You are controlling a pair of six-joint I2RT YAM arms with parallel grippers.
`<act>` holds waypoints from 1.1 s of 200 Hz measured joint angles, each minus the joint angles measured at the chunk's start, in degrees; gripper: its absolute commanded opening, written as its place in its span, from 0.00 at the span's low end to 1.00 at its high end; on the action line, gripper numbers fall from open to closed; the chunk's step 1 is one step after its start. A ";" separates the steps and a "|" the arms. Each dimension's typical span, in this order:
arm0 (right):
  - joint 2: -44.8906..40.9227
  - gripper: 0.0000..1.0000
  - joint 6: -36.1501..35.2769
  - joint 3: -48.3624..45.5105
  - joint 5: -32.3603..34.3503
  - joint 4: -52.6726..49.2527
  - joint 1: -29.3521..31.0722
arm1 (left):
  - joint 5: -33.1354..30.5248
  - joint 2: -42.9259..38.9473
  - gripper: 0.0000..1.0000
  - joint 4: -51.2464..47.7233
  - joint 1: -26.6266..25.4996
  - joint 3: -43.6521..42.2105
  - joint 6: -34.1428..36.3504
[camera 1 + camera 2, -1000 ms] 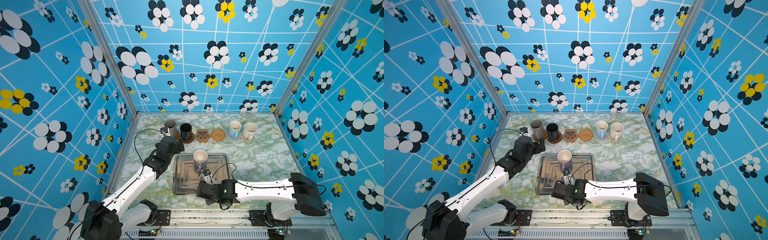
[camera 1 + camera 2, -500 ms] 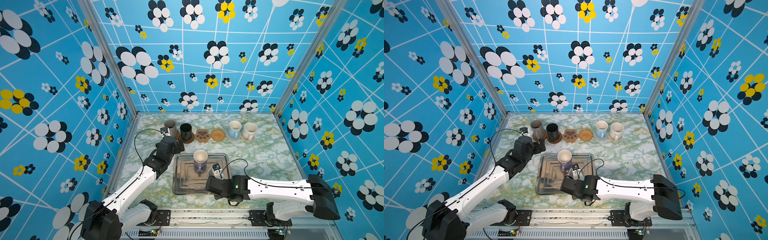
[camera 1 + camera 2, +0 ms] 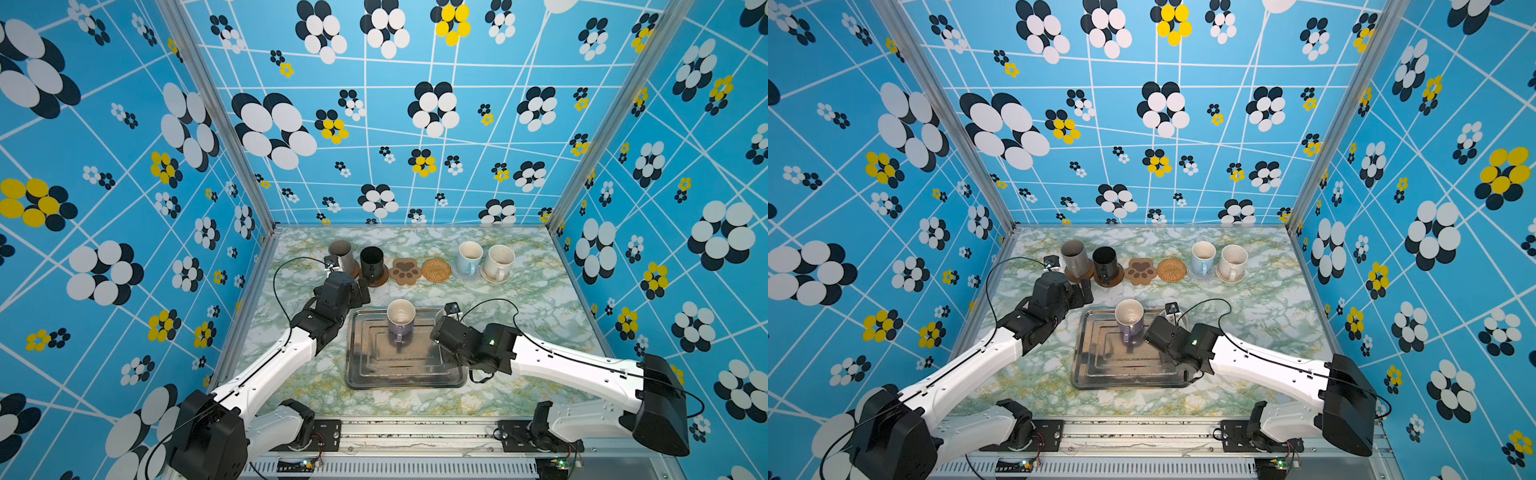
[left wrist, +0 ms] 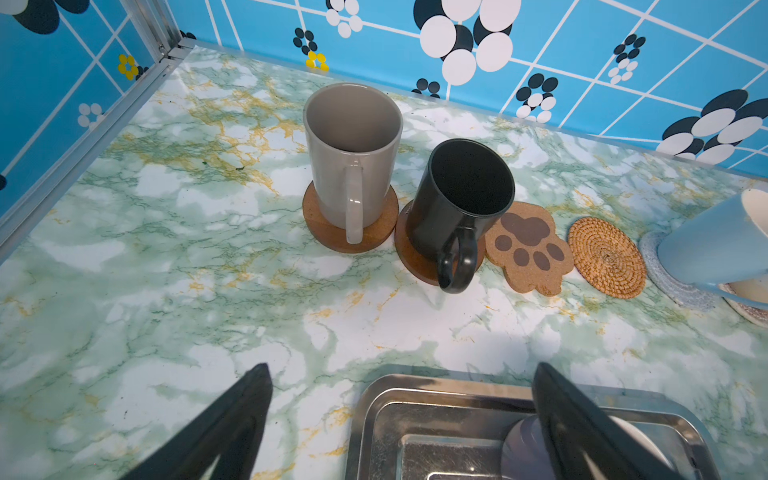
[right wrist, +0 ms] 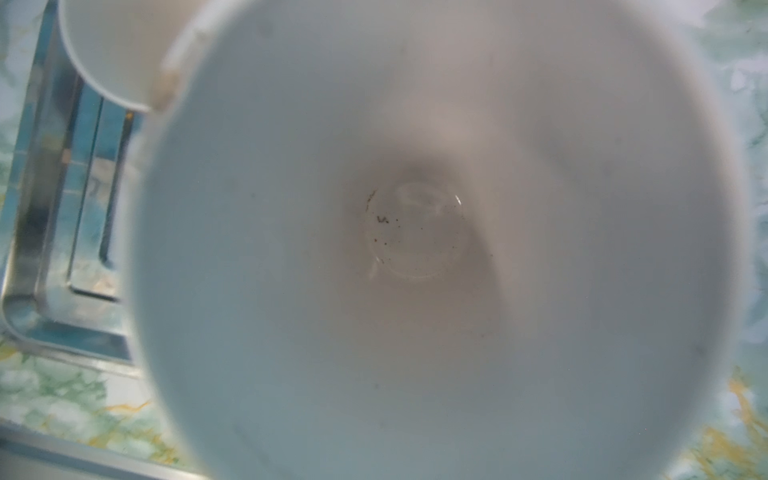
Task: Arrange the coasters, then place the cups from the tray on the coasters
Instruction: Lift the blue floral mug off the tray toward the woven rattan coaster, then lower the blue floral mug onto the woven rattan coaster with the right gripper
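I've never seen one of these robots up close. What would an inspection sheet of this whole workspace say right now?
Surface: marble-patterned tabletop, green and white.
Job's things: grey cup, black mug, light blue mug and cream mug stand on coasters; paw-print coaster and rattan coaster are bare; lavender mug stands in the tray.
Clutter: nothing seen.
Hands: left hand open and empty; right hand apparently closed on a pale-lined mug at the tray's edge.
Cables: left cable loop and right cable loop, both black.
Surroundings: blue flower-patterned walls, metal frame posts.
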 measured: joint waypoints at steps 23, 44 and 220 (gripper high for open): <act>0.57 0.00 -4.20 0.33 -1.31 1.11 -4.87 | 0.00 0.81 0.99 -0.04 0.00 0.02 0.02; 2.49 0.00 -8.22 2.49 -3.10 1.68 -9.20 | 0.00 0.81 0.99 -0.04 0.00 0.04 0.02; 31.87 0.00 -27.04 32.41 -12.52 9.03 -28.06 | 0.02 6.36 0.99 0.98 0.26 2.36 0.22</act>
